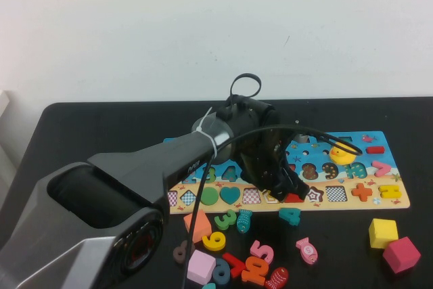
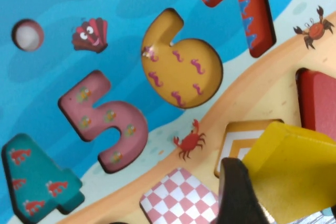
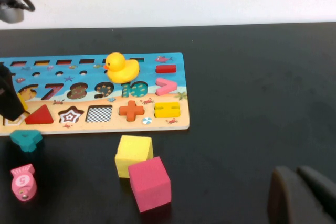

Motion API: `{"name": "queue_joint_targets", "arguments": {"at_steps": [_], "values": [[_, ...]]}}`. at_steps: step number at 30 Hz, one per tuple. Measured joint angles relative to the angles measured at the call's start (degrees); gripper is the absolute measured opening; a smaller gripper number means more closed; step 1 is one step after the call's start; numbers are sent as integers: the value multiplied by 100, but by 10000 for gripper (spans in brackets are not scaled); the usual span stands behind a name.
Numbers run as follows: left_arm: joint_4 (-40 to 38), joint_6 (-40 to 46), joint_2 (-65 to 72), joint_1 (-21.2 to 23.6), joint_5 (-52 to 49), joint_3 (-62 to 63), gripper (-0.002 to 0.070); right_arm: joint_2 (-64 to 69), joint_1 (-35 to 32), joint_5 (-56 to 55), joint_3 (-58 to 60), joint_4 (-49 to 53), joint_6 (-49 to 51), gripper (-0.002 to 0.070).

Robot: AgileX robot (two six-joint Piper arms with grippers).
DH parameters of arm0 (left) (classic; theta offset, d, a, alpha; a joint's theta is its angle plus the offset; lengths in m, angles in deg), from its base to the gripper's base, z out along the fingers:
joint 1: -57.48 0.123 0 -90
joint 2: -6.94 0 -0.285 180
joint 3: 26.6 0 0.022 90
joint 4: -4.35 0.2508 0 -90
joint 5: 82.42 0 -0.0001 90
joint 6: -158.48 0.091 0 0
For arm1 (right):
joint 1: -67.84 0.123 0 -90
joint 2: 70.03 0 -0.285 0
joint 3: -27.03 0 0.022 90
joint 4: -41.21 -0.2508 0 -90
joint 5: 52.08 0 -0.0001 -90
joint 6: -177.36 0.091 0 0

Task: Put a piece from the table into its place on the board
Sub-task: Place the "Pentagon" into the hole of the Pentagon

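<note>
Left gripper [image 1: 289, 184] clamped on yellow pentagon [image 2: 294, 174], poised over board's [image 1: 399, 202] near-edge slot for insertion; right gripper [image 3: 302, 195] parked, grip indiscernible.

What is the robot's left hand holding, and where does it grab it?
The left end effector holds the yellow piece by its edge, over the board. The right end effector holds nothing.
</note>
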Motion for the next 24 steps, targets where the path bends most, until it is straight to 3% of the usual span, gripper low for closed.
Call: {"name": "queue_joint_targets", "arguments": {"at_steps": [10, 24], "values": [[-190, 1, 190, 167, -195, 3, 409, 0, 0, 0, 0, 0, 0, 19], [-233, 28, 190, 176, -151, 3, 415, 0, 0, 0, 0, 0, 0, 19]]}}
